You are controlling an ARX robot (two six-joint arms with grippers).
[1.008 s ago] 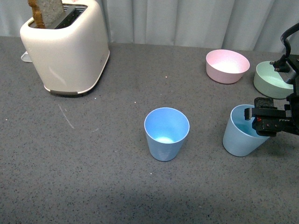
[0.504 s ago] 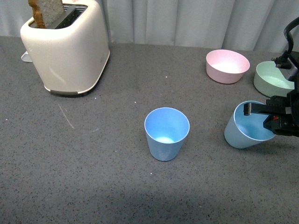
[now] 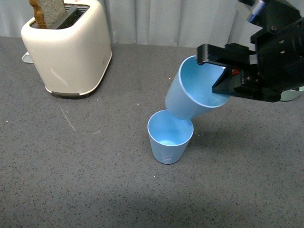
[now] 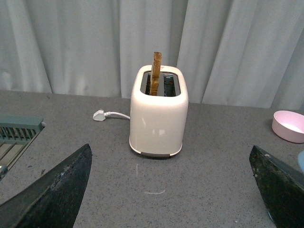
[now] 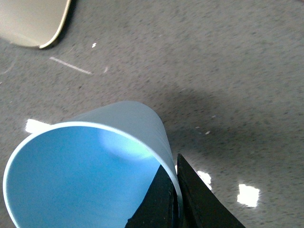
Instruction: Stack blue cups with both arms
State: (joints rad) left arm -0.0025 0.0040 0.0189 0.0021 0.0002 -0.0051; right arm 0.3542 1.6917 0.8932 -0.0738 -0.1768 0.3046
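One blue cup (image 3: pixel 169 138) stands upright on the grey table, mouth up. A second blue cup (image 3: pixel 194 92) hangs tilted just above it and to its right, its base over the standing cup's rim. My right gripper (image 3: pixel 214 68) is shut on the tilted cup's rim, one finger inside and one outside. In the right wrist view the held cup (image 5: pixel 95 156) fills the lower left, with the right gripper (image 5: pixel 175 167) pinching its wall. My left gripper (image 4: pixel 170 148) is open with nothing between its fingers, and it does not show in the front view.
A cream toaster (image 3: pixel 66 47) with a bread slice (image 3: pixel 45 12) stands at the back left. The left wrist view shows the toaster (image 4: pixel 159 114), its plug (image 4: pixel 99 115), a pink bowl (image 4: pixel 289 126) and a slatted rack (image 4: pixel 16 130). A curtain backs the table.
My right gripper has lifted its blue cup off the table at the right and carried it up and to the left, over the standing cup. The standing cup has not moved.
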